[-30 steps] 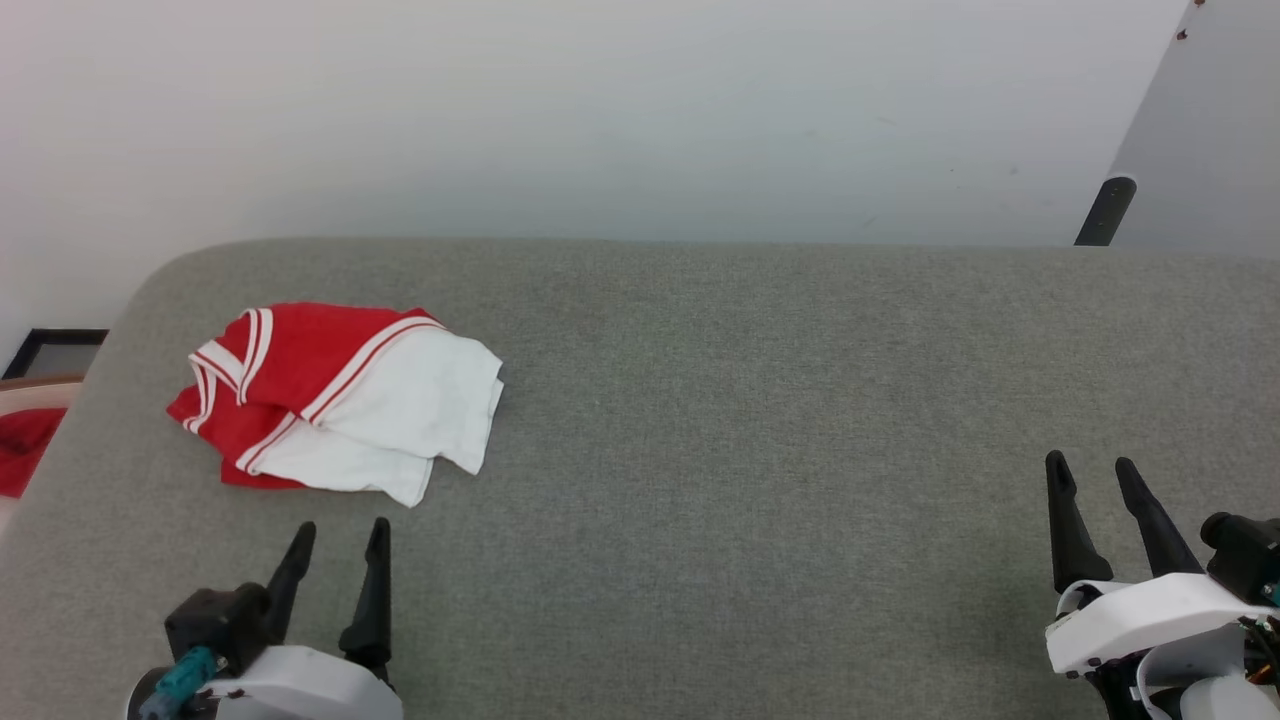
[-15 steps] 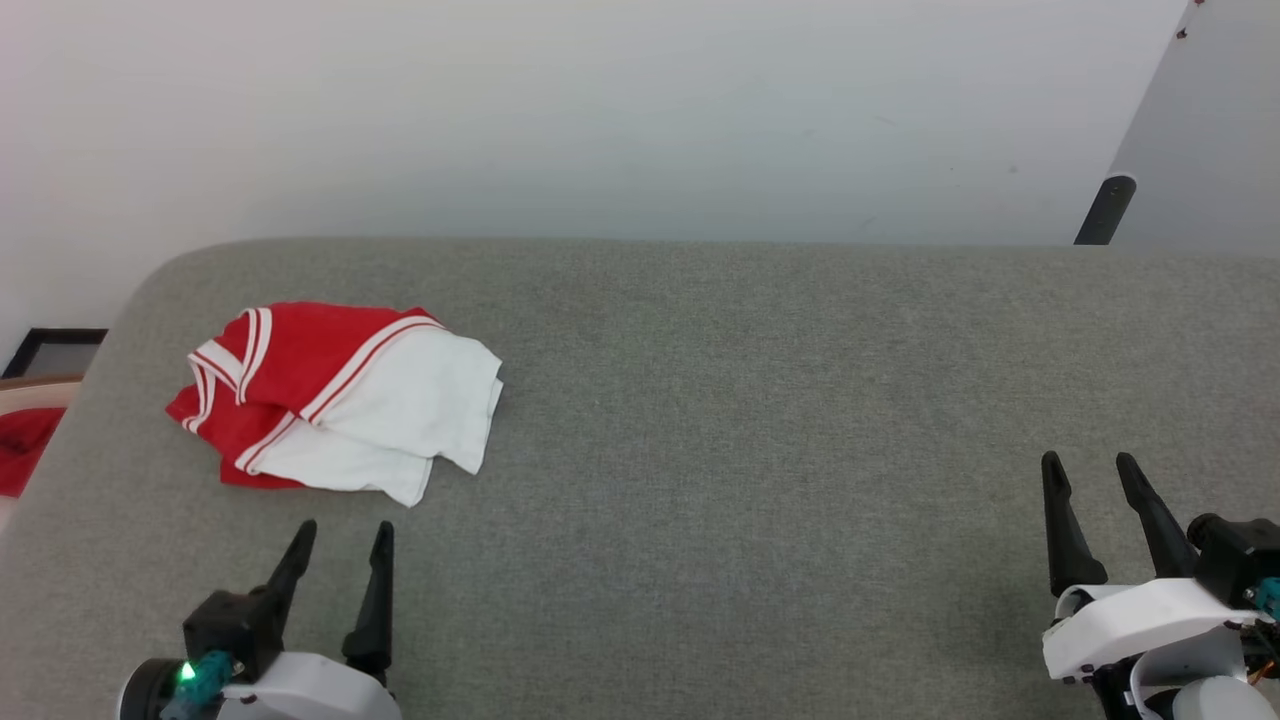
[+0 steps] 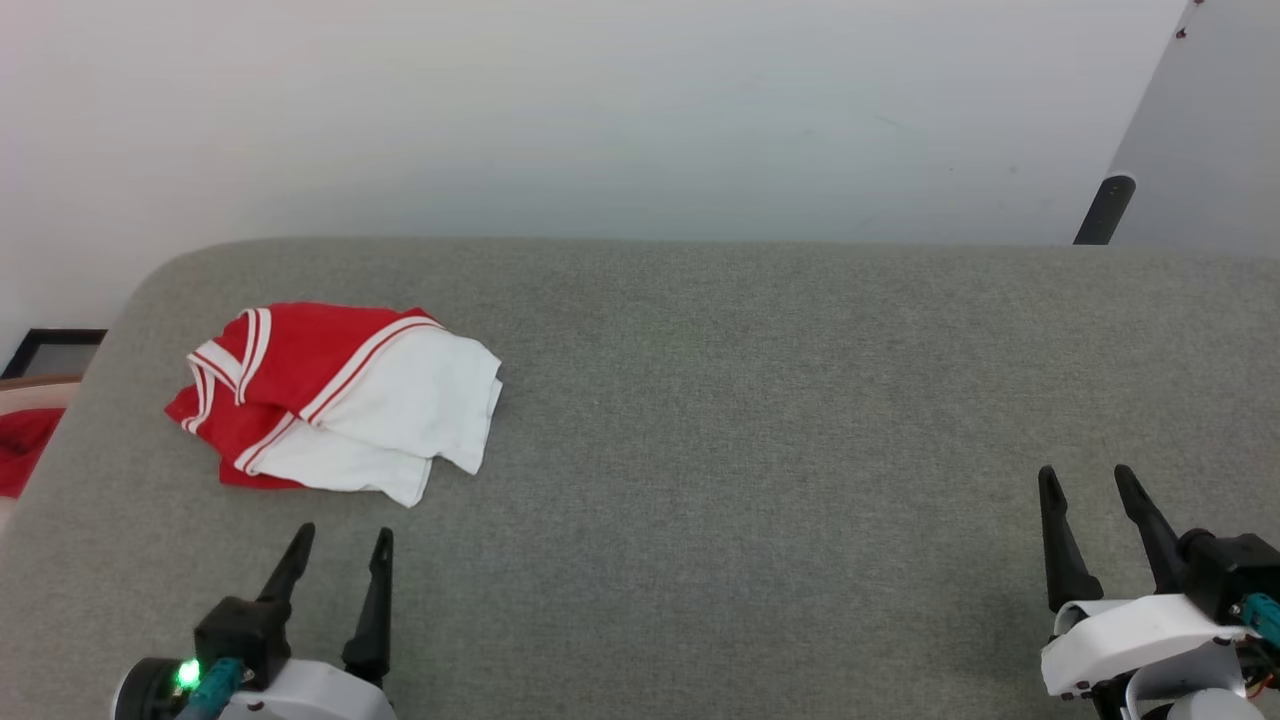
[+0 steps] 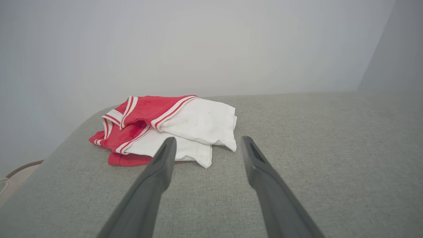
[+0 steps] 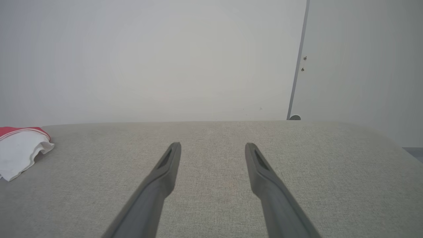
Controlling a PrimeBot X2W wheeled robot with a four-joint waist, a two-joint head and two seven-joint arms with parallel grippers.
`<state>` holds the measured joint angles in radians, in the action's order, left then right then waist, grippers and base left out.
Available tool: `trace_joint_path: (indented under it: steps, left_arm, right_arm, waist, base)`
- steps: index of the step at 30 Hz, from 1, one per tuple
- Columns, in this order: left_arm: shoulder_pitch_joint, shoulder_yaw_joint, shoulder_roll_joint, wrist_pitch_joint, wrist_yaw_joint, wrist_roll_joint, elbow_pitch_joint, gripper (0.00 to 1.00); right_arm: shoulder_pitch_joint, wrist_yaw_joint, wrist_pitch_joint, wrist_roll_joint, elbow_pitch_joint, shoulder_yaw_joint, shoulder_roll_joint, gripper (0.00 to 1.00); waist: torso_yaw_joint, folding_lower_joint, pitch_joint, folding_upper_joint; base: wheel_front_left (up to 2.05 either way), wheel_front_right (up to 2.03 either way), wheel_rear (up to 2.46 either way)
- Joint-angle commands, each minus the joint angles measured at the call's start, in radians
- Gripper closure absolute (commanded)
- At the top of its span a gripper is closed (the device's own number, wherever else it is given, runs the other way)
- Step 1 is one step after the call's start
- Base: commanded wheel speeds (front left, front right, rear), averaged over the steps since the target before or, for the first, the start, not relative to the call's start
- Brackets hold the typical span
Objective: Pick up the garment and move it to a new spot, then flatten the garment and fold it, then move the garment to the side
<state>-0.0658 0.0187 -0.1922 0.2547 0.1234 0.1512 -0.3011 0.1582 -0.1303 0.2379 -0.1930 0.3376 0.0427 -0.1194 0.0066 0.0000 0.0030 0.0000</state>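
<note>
L gripper [image 3: 344, 532] sat low at the near edge, fingers spread wide, nothing btwn them. R gripper [image 3: 1085, 471] was the same, wide and empty, way over at the other end of the grey surface [image 3: 750, 420]. The garment [image 3: 335, 400] lay in a rumpled bundle near the surface's left end: red and white parts side by side in both layers, striped trim showing, no numbers visible. It was just ahead of the L fingers and well apart from the R ones; in the R wrist view a white corner peeked in at the left edge. A plain red scrap [image 3: 20, 445] lay beyond the surface's left edge, not the target. My read: step one, the pick-up, not yet begun, tho a bundle parked this far aside could also pass for a finished job, so can't say for sure. If it's the pick-up, the L arm needs to go fwd and down, straddle a thick fold, not just the top layer, close firmly, lift clear, then carry it toward the open middle.
</note>
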Motion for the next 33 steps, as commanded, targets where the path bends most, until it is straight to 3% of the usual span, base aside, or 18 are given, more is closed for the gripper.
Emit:
trace_joint_path:
  steps: [1, 22, 29, 33]
  left_arm:
    - [0.002, 0.000, -0.004, 0.006, 0.004, -0.026, -0.002, 0.00]
    - [-0.012, 0.002, -0.001, 0.009, 0.007, -0.005, -0.030, 0.00]
    - [-0.014, 0.003, 0.013, 0.010, 0.008, 0.019, -0.039, 0.00]
    - [-0.010, 0.000, 0.017, 0.009, 0.008, 0.014, -0.041, 0.00]
  right_arm:
    - [-0.004, -0.001, 0.009, 0.017, 0.004, 0.000, -0.002, 0.00]
    - [-0.003, -0.001, 0.026, 0.017, 0.023, 0.006, 0.010, 0.00]
    - [-0.013, -0.001, 0.026, 0.003, 0.021, -0.006, 0.005, 0.00]
    - [-0.014, -0.001, 0.027, -0.004, 0.028, -0.027, 0.005, 0.00]
  waist:
    - [0.000, 0.0000, 0.001, 0.0000]
    - [0.012, 0.0000, -0.004, 0.0000]
    - [0.068, 0.0000, -0.011, 0.0000]
    - [0.138, 0.0000, -0.015, 0.0000]
  base:
    - [0.00, 0.00, 0.00]
    - [0.00, 0.00, 0.00]
    - [0.00, 0.00, 0.00]
    - [0.00, 0.00, 0.00]
